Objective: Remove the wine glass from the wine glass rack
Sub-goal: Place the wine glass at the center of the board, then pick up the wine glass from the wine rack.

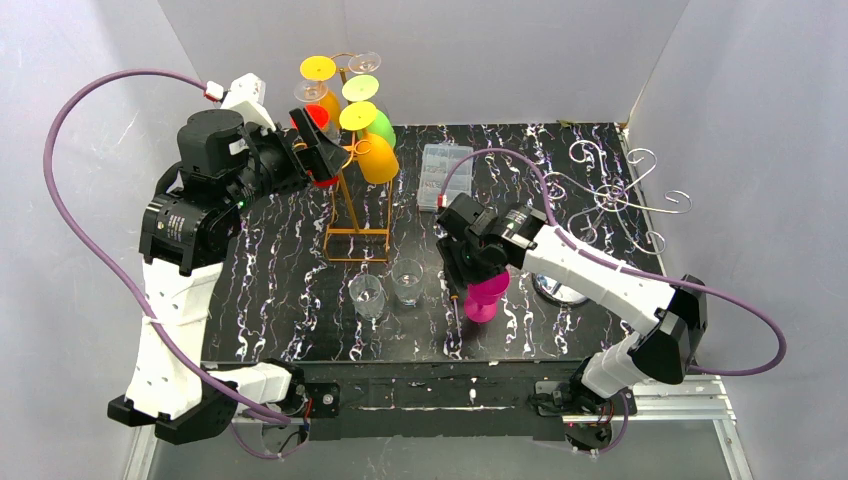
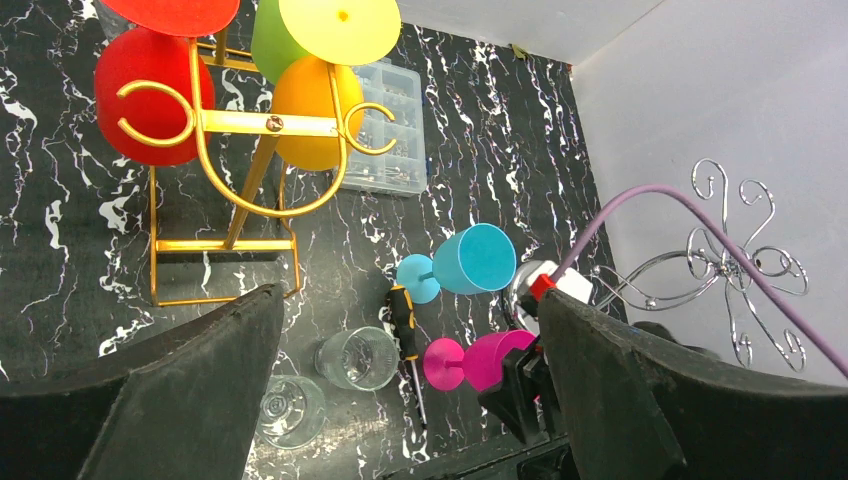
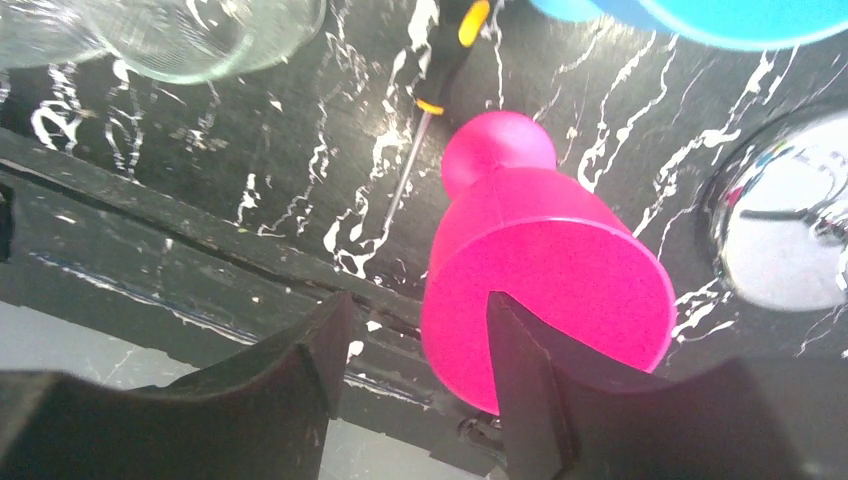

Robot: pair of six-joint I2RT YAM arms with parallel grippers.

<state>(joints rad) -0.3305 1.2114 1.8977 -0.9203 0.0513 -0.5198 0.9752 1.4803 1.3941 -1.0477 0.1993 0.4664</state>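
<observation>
My left hand (image 2: 408,295) was wide open and held nothing, up at the gold rack (image 2: 240,122) at the back left of the desk (image 1: 280,300). From its wrist camera the red glass (image 2: 150,95) hung upside down on one hooked arm of the rack, ahead of the fingers and not between them. The orange glass (image 2: 305,110) and green glass (image 2: 270,40) hung on the other side. My right hand (image 3: 418,310) was above the desk with its fingers apart. The pink glass (image 3: 540,250) sat just under it on the desk, off the rack. Its rim showed in the gap, and one finger (image 3: 560,400) crossed in front of the bowl. I could not tell whether that finger touched it, and the other finger (image 3: 300,370) stood clear of it. A screwdriver (image 3: 440,70) lay just beside the pink glass. A blue glass (image 2: 475,258) sat a little farther back, standing upright. Two clear glasses (image 1: 367,295) stood near the front of the rack, left of the pink one. A plastic box (image 1: 445,175) lay behind them, and a silver wire stand (image 1: 620,195) stood at the back right.
</observation>
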